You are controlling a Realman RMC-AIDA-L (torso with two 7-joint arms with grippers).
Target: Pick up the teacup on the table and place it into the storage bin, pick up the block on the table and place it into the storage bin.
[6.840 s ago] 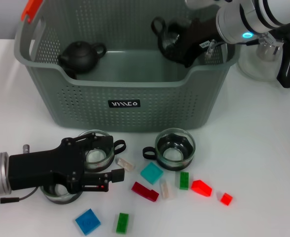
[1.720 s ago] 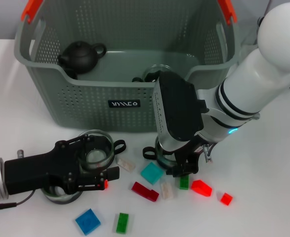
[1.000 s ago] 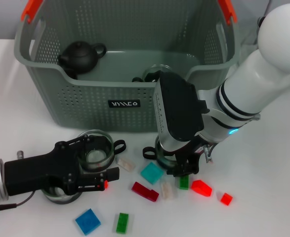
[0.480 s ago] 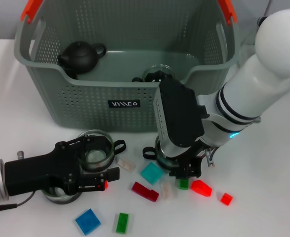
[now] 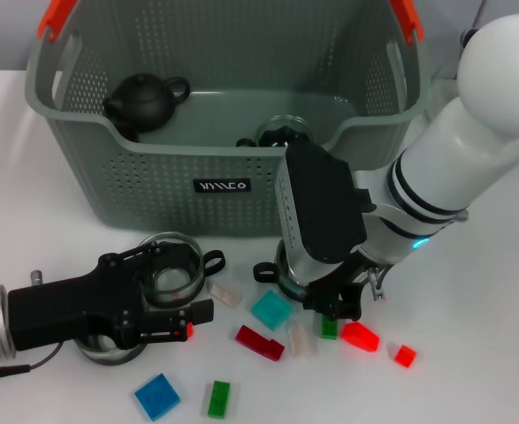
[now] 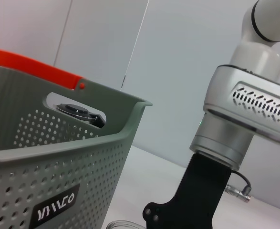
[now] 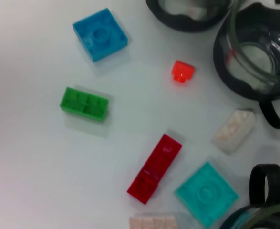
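Glass teacup (image 5: pixel 287 265) with black base and handle under right claw (image 5: pixel 334 305), finger spread untellable.

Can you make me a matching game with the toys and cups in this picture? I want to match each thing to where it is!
Things:
1. black round teapot
2. dark red long block
3. blue square block
4. small red block

Places:
A. on the table, farthest toward the robot's right
B. inside the grey-green perforated storage bin
C. beside the teal square block
D. next to the green block at the near edge

Pairs: 1-B, 2-C, 3-D, 4-A
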